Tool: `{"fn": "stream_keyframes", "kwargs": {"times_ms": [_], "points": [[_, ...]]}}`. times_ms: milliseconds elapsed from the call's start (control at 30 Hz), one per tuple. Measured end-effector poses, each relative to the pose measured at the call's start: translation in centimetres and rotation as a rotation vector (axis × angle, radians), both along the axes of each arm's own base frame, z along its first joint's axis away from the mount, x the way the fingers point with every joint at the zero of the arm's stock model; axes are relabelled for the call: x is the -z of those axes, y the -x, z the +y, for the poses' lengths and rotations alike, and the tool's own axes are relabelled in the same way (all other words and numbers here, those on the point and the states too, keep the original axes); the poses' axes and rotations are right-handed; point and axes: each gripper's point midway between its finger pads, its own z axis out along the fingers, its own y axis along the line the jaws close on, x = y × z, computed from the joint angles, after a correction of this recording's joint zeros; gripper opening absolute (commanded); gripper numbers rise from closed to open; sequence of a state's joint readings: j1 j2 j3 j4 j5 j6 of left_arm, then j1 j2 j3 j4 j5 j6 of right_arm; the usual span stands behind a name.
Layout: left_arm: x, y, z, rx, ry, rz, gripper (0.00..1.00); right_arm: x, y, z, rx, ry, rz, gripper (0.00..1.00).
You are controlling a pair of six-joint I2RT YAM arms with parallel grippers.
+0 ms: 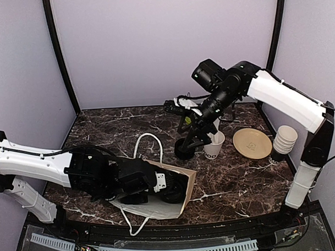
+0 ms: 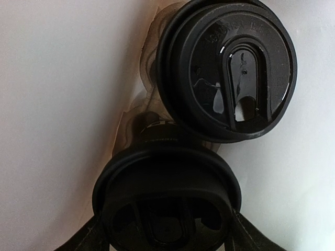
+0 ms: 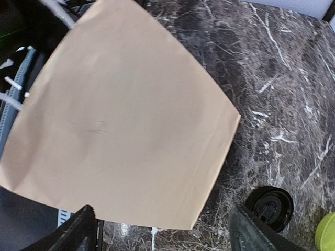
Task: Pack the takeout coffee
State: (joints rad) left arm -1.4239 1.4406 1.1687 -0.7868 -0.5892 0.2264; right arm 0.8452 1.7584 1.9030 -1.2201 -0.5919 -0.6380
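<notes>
**Dark marbled surface** (image 1: 112, 127). Resting on it: a tan paper bag (image 1: 186, 185) standing upright near the front edge; black lids (image 1: 184, 151) and a white cup (image 1: 214, 147) at centre; a tan plate (image 1: 252, 143); stacked white cups (image 1: 283, 139) far right.

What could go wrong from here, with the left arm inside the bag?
The paper bag stands upright, but the near cup, gripped by the left gripper, may tip inside it once released. The far cup lies just beyond it; pushing deeper could knock or crush it. The right gripper hangs open facing the bag and could snag it if lowered.
</notes>
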Motion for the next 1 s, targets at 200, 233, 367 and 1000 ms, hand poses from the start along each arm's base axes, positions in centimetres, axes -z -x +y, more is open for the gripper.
{"fn": "stream_keyframes", "kwargs": {"times_ms": [200,233,367,1000], "points": [[0.3,-0.4,0.1,-0.001,0.013,-0.004,0.31,2.2,-3.5,1.3,0.116,0.016,-0.036,0.44],[0.3,-0.5,0.1,-0.001,0.014,-0.006,0.31,3.0,-4.0,1.7,0.130,0.025,-0.035,0.42],[0.5,-0.8,0.0,-0.001,0.019,-0.012,0.31,6.6,-5.6,3.1,0.156,0.064,-0.010,0.38],[0.8,-1.5,0.0,-0.006,0.033,-0.008,0.31,16.4,-6.8,6.4,0.166,0.143,0.091,0.39]]}}
